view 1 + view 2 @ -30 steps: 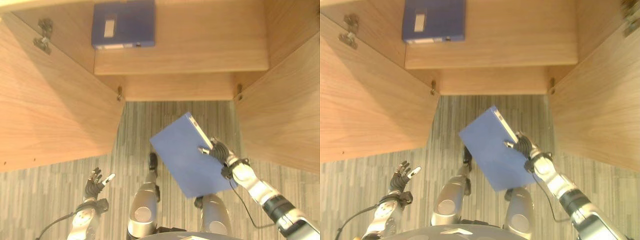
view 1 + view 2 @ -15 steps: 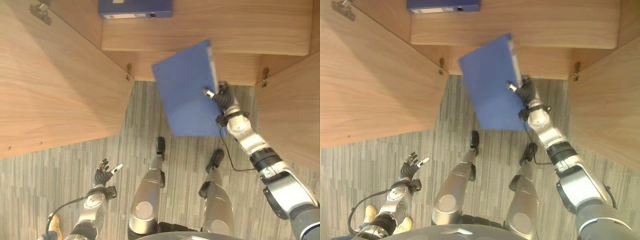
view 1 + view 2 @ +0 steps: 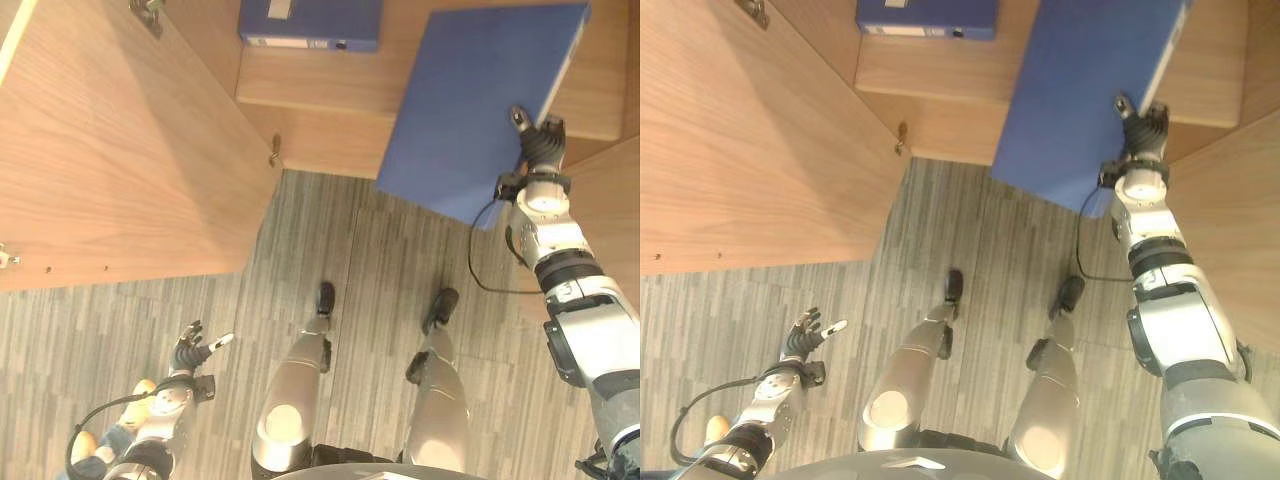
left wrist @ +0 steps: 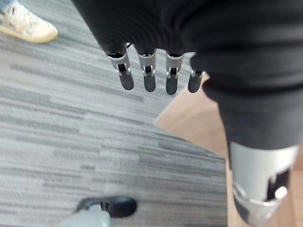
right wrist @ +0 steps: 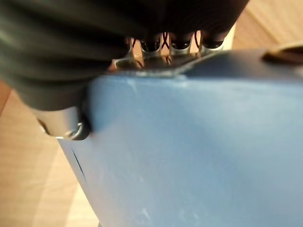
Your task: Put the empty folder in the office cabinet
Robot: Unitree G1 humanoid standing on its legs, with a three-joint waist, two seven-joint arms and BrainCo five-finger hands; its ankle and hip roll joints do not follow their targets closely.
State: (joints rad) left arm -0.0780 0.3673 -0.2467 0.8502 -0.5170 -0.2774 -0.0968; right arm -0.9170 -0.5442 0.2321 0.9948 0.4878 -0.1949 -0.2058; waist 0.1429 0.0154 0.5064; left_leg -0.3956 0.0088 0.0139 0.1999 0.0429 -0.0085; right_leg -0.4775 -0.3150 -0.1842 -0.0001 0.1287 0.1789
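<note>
The blue folder (image 3: 470,100) is held up in front of the open wooden cabinet (image 3: 330,100), its top edge over the right part of the lower shelf. My right hand (image 3: 538,150) is shut on the folder's right edge, thumb on the near face; the folder's blue cover (image 5: 189,156) shows close up past the fingers (image 5: 170,47). A second blue folder (image 3: 310,22) lies flat at the left of the shelf. My left hand (image 3: 190,352) hangs low at the left above the floor, fingers (image 4: 149,78) straight and holding nothing.
The cabinet's left door (image 3: 120,160) stands swung open wide, and the right door (image 3: 610,210) is open too. Grey striped carpet (image 3: 380,260) lies below. A person's light shoe (image 4: 26,26) rests on the floor near my left hand.
My right arm has lifted the blue folder up and to the right, from in front of the cabinet's base to the shelf. The camera has shifted as well. The left hand stays low.
</note>
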